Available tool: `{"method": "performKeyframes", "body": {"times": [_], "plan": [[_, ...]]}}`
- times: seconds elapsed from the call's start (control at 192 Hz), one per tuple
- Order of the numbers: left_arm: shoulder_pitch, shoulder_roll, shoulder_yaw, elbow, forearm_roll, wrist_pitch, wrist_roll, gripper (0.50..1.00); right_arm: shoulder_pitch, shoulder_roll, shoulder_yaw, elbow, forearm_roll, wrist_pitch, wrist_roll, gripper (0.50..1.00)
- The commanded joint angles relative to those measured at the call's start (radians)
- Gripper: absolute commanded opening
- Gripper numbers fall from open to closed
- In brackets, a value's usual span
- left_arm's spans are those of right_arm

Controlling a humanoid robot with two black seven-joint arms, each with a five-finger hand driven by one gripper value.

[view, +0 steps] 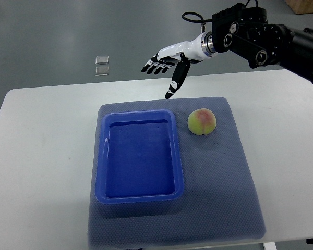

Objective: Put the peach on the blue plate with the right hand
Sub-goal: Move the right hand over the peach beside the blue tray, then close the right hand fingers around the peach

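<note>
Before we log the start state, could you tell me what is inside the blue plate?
Nothing: the blue plate shows only its bare floor. The peach sits beside it on the mat, which hides the table beneath.

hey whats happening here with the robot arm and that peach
The robot's right hand hovers with fingers spread above the far edge of the mat, holding nothing. The peach sits on the mat just right of the blue plate, which is empty. The peach hasn't been picked up yet.

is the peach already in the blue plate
No, the peach sits on the grey-blue mat just right of the empty blue plate, and the right hand hovers open, apart from it.
</note>
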Motion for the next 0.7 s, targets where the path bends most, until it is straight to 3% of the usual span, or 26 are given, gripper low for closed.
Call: {"method": "performKeyframes", "body": {"times": [0.0, 0.089, 0.094, 0.109, 0.302, 0.307, 0.396, 0.693], "plan": [[0.0, 0.0, 0.0, -0.001, 0.0, -0.002, 0.0, 1.0, 0.061, -0.097, 0.004, 0.259, -0.072, 0.0, -0.052, 0.94], [0.0, 0.0, 0.0, -0.001, 0.0, -0.002, 0.0, 1.0, 0.07, -0.109, 0.004, 0.305, -0.096, 0.0, -0.062, 0.94], [0.0, 0.0, 0.0, -0.001, 0.0, -0.002, 0.0, 1.0, 0.075, -0.123, 0.003, 0.35, -0.13, -0.036, -0.082, 0.94], [0.0, 0.0, 0.0, -0.001, 0.0, -0.002, 0.0, 1.0, 0.076, -0.128, 0.001, 0.36, -0.138, -0.05, -0.09, 0.94], [0.0, 0.0, 0.0, -0.001, 0.0, -0.002, 0.0, 1.0, 0.075, -0.168, -0.002, 0.38, -0.144, -0.109, -0.116, 0.938], [0.0, 0.0, 0.0, -0.001, 0.0, -0.002, 0.0, 1.0, 0.072, -0.171, -0.008, 0.385, -0.144, -0.154, -0.13, 0.938], [0.0, 0.0, 0.0, -0.001, 0.0, -0.002, 0.0, 1.0, 0.066, -0.172, -0.068, 0.385, -0.144, -0.224, -0.168, 0.938], [0.0, 0.0, 0.0, -0.001, 0.0, -0.002, 0.0, 1.0, 0.013, -0.198, -0.125, 0.443, -0.13, -0.315, -0.194, 0.938]]}}
